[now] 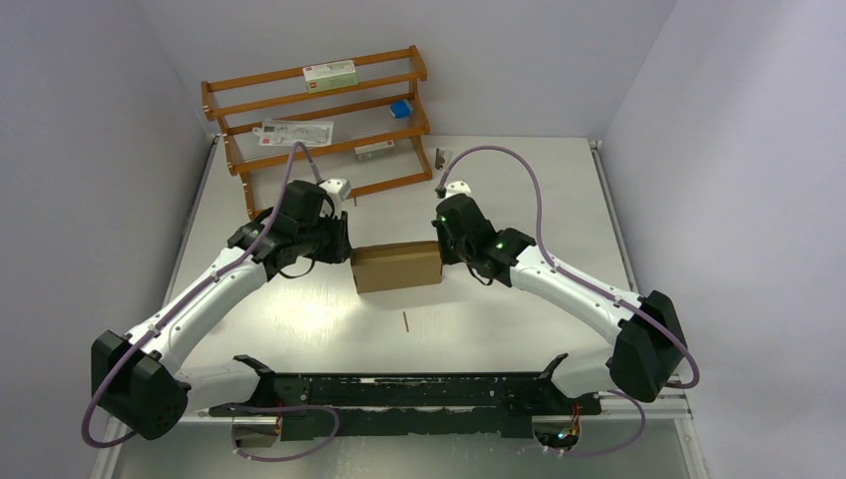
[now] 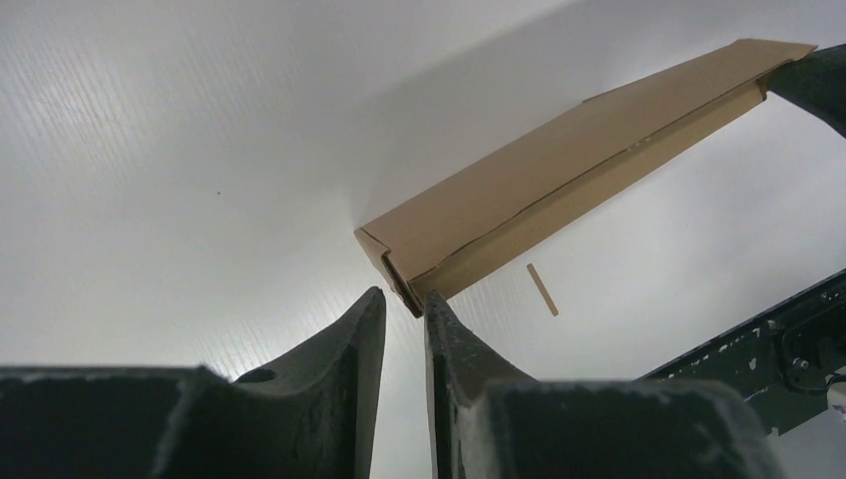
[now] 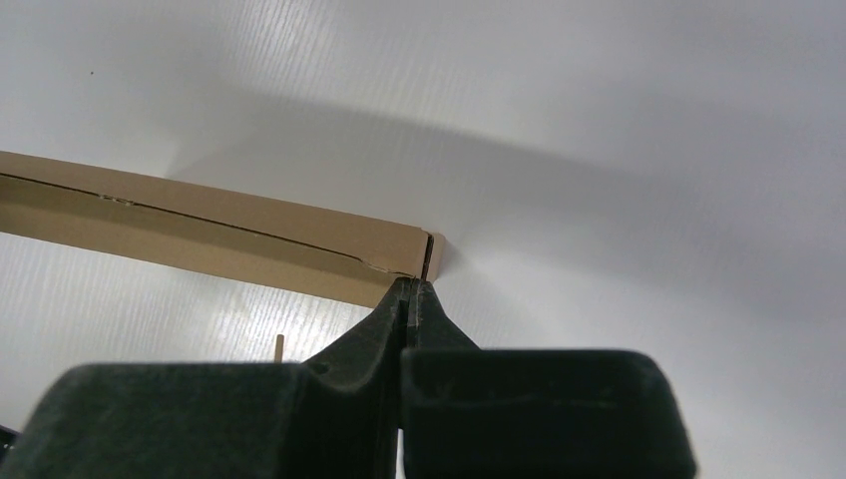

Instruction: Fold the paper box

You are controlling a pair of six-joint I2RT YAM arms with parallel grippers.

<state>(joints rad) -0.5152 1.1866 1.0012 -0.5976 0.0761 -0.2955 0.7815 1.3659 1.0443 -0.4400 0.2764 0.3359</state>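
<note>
Seemingly at final tucking: the box sits mid-frame, left hand slightly open, right hand closed empty, one at each end. Next, press both ends flush.

Top camera, high at the 6 o'clock edge of the table, looks down toward 12 o'clock. The left wrist camera faces about 1 o'clock and the right faces about 12, both low and close. All three views share the box.

The table bears a paper box, rack (rear) and stick.
</note>
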